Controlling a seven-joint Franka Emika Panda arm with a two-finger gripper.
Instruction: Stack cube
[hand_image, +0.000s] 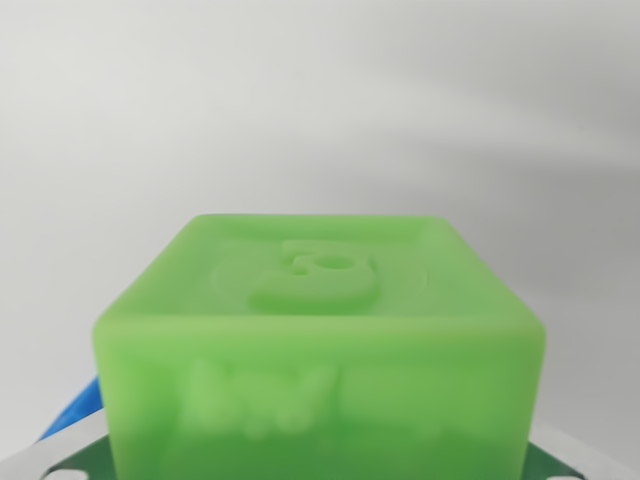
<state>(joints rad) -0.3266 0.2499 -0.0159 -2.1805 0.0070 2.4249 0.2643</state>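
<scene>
The end effector's fingertips are in sight at the bottom corners, closed on the green cube. Immediately ahead of the wrist, filling the near centre, sits the translucent green plastic cube with an embossed top face (320, 350). It is squarely aligned, with no long axis. Beside it show a blue sliver (78, 408) and the grey gripper fingers. Beyond lies a plain white tabletop (320, 110). A second, blue cube is partly visible.
</scene>
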